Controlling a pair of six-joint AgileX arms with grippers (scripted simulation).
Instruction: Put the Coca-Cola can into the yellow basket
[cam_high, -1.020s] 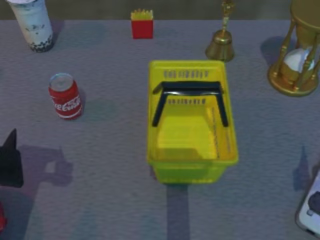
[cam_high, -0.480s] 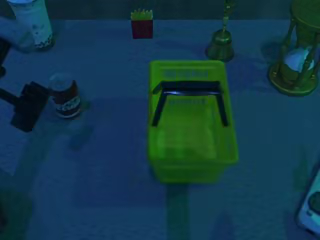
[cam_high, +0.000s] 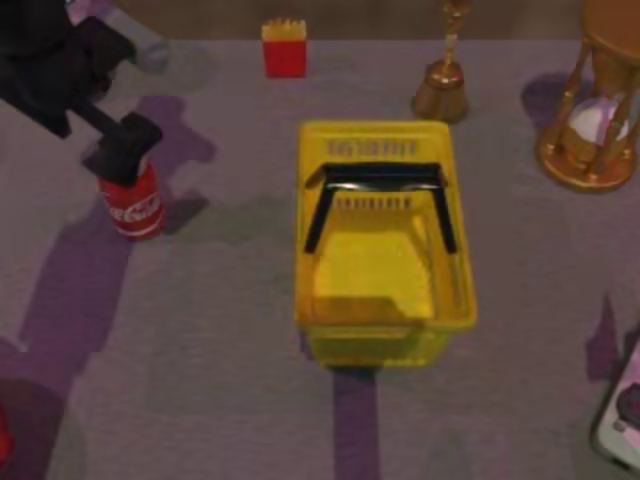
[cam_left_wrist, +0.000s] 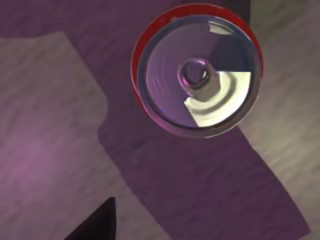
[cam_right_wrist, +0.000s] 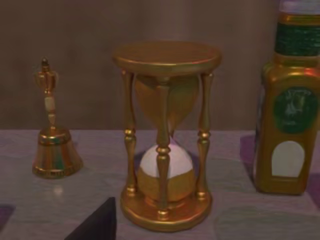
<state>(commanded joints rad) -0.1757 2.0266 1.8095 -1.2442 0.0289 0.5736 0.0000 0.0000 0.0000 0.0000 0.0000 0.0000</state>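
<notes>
Grey table (cam_high: 230, 400), brown back wall (cam_right_wrist: 75, 30)

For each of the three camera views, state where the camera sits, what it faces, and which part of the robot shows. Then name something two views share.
Top view: above the table, looking down on the yellow basket; left arm and left end effector over the Coca-Cola can.
Left wrist view: straight above the can's silver top; one dark fingertip shows.
Right wrist view: low, facing the hourglass and bell; one fingertip shows.
Shared: top and left wrist show the can; top and right wrist the hourglass.
</notes>
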